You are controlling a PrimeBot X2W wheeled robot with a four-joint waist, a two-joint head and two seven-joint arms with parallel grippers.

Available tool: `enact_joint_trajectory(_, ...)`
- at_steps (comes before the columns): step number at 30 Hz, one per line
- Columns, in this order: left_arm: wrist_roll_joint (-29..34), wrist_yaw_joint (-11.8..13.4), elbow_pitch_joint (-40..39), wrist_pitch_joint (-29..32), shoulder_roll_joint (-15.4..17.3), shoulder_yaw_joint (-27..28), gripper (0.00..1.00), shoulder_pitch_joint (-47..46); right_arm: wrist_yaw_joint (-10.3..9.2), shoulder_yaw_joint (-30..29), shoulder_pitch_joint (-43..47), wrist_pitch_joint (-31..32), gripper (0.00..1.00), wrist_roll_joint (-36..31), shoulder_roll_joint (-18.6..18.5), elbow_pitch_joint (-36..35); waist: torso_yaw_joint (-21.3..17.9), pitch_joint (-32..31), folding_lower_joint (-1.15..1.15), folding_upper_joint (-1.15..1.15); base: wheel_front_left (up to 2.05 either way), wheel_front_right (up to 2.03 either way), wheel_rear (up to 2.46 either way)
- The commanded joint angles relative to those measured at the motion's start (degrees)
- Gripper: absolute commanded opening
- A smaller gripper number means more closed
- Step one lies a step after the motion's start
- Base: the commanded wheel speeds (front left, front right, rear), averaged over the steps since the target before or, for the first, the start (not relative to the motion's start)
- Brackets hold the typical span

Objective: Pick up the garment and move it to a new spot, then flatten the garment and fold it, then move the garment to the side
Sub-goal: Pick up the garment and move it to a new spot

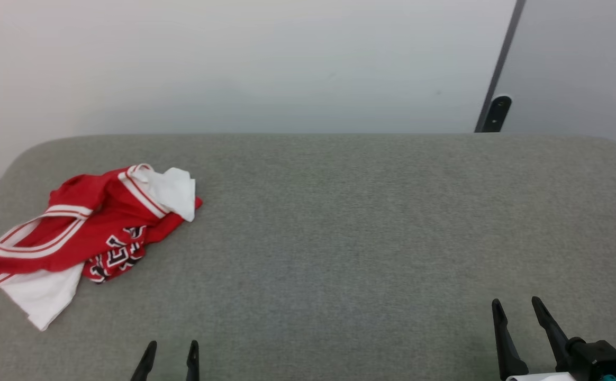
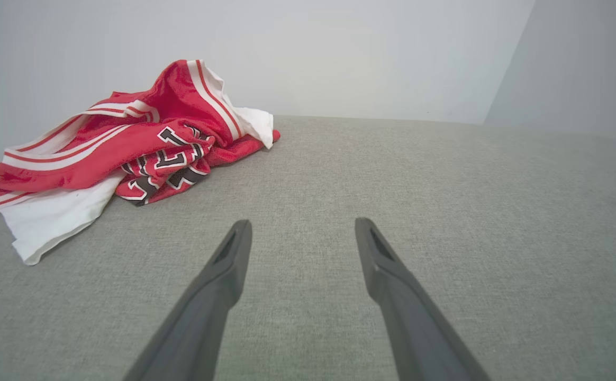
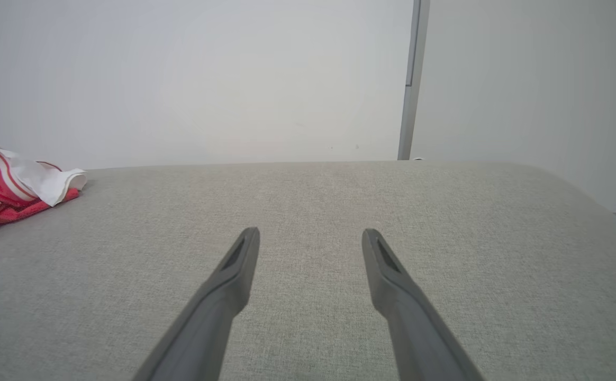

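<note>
Dark jaws wide apart, seemingly empty

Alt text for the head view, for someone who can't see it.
A crumpled red-and-white garment lies on the left of a grey fabric surface. The left gripper and right gripper sit open and empty at the bottom.

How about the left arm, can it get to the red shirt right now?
Probably yes. The left end effector is open, and the grey cushion between it and the crumpled garment, ahead to its left, looks bare.
</note>
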Motion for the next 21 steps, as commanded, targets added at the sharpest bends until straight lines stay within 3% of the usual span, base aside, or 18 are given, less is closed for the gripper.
enact_joint_trajectory(1, -0.35, -0.16, 0.02, -0.11, -0.06, 0.14, 1.00, -0.42, 0.02, 0.06, 0.04, -0.14, 1.00, 0.06, 0.19, -0.06, 1.05, -0.02, 0.00, 0.00, 0.00, 0.00, 0.00)
enact_joint_trajectory(7, -1.47, 0.14, 0.18, -0.11, -0.13, 1.04, 1.00, -0.39, 0.02, 1.02, -0.61, -0.28, 1.00, -0.02, 0.18, -0.04, 6.13, -0.27, 0.00, 0.00, 0.00, 0.00, 0.00)
enact_joint_trajectory(21, -2.06, 1.85, 0.91, -0.08, -0.15, 1.29, 1.00, 1.16, 0.01, 5.60, -1.33, 0.38, 1.00, 0.20, 0.18, 1.19, 26.14, -2.09, 0.00, 0.00, 0.00, 0.00, 0.00)
